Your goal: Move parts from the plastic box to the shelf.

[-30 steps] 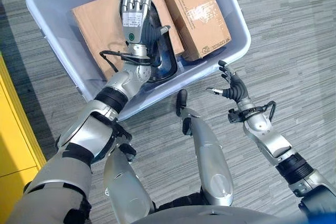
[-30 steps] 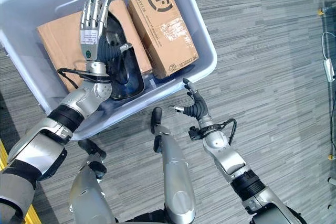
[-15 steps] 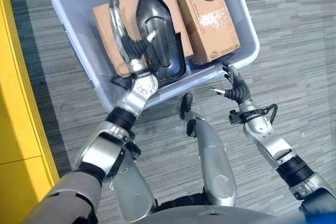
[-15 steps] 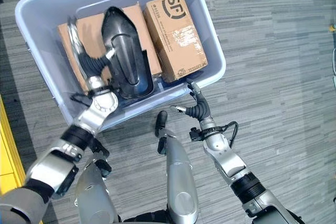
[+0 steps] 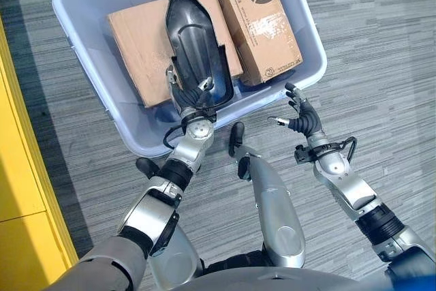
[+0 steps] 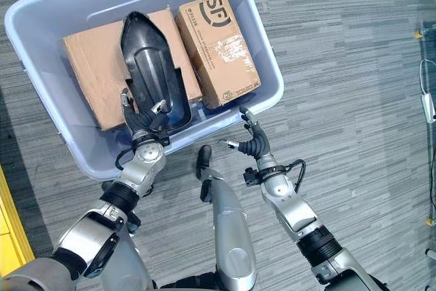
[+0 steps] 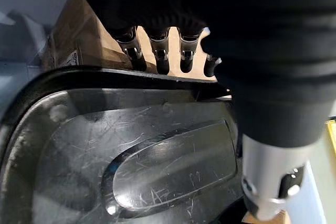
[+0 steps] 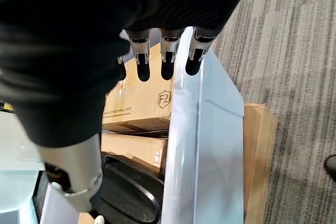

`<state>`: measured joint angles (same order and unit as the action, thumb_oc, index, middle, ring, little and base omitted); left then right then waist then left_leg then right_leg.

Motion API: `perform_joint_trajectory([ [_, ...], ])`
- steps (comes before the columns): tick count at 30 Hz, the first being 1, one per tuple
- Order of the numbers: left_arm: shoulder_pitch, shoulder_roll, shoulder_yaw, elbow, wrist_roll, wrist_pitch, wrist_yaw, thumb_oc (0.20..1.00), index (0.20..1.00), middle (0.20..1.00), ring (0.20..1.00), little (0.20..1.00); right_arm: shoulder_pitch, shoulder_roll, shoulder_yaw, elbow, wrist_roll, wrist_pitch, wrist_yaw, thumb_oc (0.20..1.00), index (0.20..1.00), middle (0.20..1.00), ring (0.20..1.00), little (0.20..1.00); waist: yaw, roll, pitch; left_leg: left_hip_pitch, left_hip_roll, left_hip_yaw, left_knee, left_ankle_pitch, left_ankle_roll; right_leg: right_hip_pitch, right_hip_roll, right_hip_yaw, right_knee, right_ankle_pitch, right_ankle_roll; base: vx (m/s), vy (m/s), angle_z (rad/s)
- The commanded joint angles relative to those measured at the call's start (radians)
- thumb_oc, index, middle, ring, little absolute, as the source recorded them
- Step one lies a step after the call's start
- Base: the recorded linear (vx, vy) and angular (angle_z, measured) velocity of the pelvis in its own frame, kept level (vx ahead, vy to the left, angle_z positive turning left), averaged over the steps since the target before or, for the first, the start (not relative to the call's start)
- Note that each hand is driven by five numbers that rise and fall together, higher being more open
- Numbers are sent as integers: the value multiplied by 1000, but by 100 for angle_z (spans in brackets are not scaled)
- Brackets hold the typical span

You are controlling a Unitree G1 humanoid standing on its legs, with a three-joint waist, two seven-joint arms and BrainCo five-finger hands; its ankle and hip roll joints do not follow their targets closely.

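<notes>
I'm looking at the black moulded part (image 5: 195,52), a long glossy shell lying in the plastic box (image 5: 88,66), resting on top of the flat cardboard box (image 5: 139,39) and running from the box's far side down to its near wall. My left hand (image 5: 192,99) is at the near end of that part. In the left wrist view its fingers (image 7: 157,51) are open at the part's raised rim, with the scratched inner surface of the part (image 7: 131,150) spread below them, so I read that hand as not gripping the black part. The part sits in the box, not lifted clear that I can tell.

Beside it to the right lies the printed carton (image 5: 259,26), angled along the box's right wall, just beside the part.

My right hand (image 5: 300,117) hovers outside the box, near its near right corner, over the grey striped carpet (image 5: 381,66). Its fingers are spread and relaxed, holding nothing; in the right wrist view the fingers (image 8: 167,56) hang just above the box's pale rim (image 8: 199,145).

A yellow panel (image 5: 20,189) runs along the left edge of the scene.
</notes>
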<state>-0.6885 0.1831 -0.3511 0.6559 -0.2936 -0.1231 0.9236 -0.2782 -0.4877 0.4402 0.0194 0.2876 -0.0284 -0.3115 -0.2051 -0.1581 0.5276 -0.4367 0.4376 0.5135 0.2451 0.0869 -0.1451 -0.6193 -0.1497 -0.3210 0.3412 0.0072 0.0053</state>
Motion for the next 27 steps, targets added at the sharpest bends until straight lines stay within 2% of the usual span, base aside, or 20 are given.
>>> perform_joint_trajectory([
  [1,-45,22,4,2,31,7,52,1000,1000,1000,1000,1000,-16,11,-36,-46,-5,-40,-3,1000,1000,1000,1000,1000,-3,-52,-8,-67,92,36,175,-1,-94,67,-32,-81,-40,-44,97,0,0,0],
  [5,-67,26,18,29,37,13,112,1000,1000,1000,1000,1000,-31,13,-23,-31,2,-37,-11,1000,1000,1000,1000,1000,-6,-56,-8,-70,95,37,184,-3,-96,63,-33,-77,-35,-46,95,0,0,0],
  [8,-96,40,37,50,14,44,183,1000,1000,1000,1000,1000,-38,10,-15,-10,14,-46,-16,1000,1000,1000,1000,1000,-9,-58,-8,-79,97,33,193,-7,-97,56,-33,-73,-33,-46,93,0,0,0],
  [12,-123,62,72,83,53,69,275,1000,1000,1000,1000,1000,-42,16,-3,-1,24,-42,-24,1000,1000,1000,1000,1000,-9,-63,-8,-87,100,27,205,-14,-98,48,-35,-70,-24,-49,93,16,-39,0],
  [14,-131,72,81,97,61,115,322,1000,1000,1000,1000,1000,-43,16,5,7,33,-50,-33,1000,1000,1000,1000,1000,-8,-64,-8,-94,99,23,209,-14,-99,44,-34,-70,-24,-49,93,16,-39,0],
  [15,-134,73,81,102,61,115,323,1000,1000,1000,1000,1000,-45,18,5,8,33,-50,-33,1000,1000,1000,1000,1000,-8,-65,-8,-95,99,21,211,-14,-99,44,-34,-70,-23,-49,93,14,-55,-1],
  [17,-150,89,89,133,79,154,330,1000,1000,1000,1000,1000,-55,21,13,13,47,-41,-41,1000,1000,1000,1000,1000,-5,-67,-8,-105,102,16,217,-19,-101,37,-40,-75,-18,-47,93,17,-60,0],
  [22,-165,102,63,193,88,309,189,1000,1000,1000,1000,1000,-62,24,26,16,58,-38,-54,1000,1000,1000,1000,1000,-10,-69,-8,-120,105,19,230,-26,-99,17,-49,-74,-9,-45,96,11,-29,2],
  [23,-165,98,57,207,69,317,171,1000,1000,1000,1000,1000,-62,23,26,16,60,-38,-52,1000,1000,1000,1000,1000,-12,-70,-8,-123,107,22,230,-26,-99,14,-52,-75,-8,-43,97,0,0,0],
  [27,-166,92,24,239,87,260,99,1000,1000,1000,1000,1000,-67,16,24,1,58,-17,-49,1000,1000,1000,1000,1000,-25,-66,-8,-129,104,36,233,-30,-96,-6,-56,-64,-1,-42,96,3,5,-1],
])
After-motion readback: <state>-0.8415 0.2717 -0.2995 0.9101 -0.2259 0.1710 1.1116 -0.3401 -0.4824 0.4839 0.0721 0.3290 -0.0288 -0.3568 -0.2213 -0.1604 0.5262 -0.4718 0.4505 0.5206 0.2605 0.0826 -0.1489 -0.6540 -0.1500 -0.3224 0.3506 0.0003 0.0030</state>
